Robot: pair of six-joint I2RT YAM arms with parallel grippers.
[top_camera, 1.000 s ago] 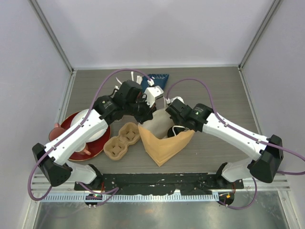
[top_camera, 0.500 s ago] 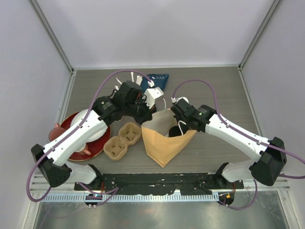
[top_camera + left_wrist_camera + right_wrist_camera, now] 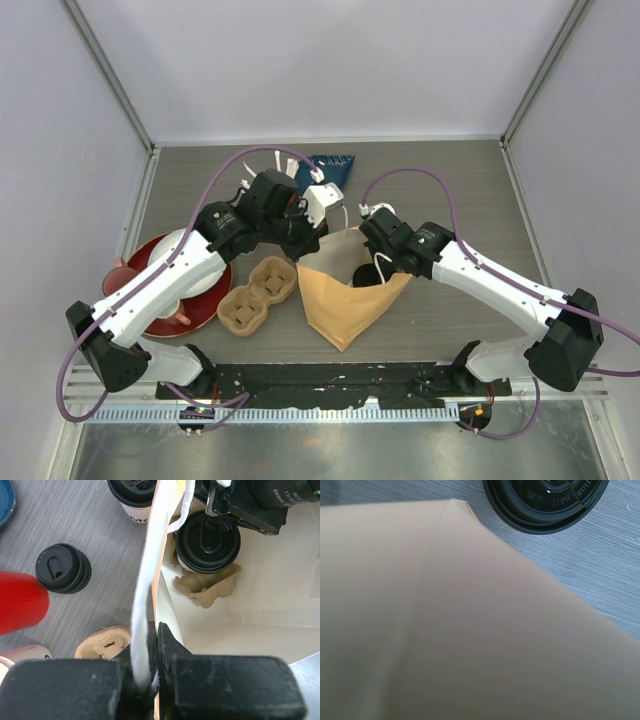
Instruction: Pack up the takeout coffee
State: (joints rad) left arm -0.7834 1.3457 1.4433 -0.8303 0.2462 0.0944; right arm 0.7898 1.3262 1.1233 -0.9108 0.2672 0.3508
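Left wrist: coffee cup (image 3: 200, 555) inside paper bag (image 3: 270, 590), just under right claw (image 3: 214, 522).

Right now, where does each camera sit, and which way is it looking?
Top: fixed above and behind the arms, looking down on the table; left arm and right arm show whole, meeting at the bag.
Left wrist: on the left arm, looking down past its own fingers, shut on the bag's rim, at a lidded cup inside the bag.
Right wrist: close against the bag's wall, a black lid at the top; no fingers show.
Shared: all three see the bag.
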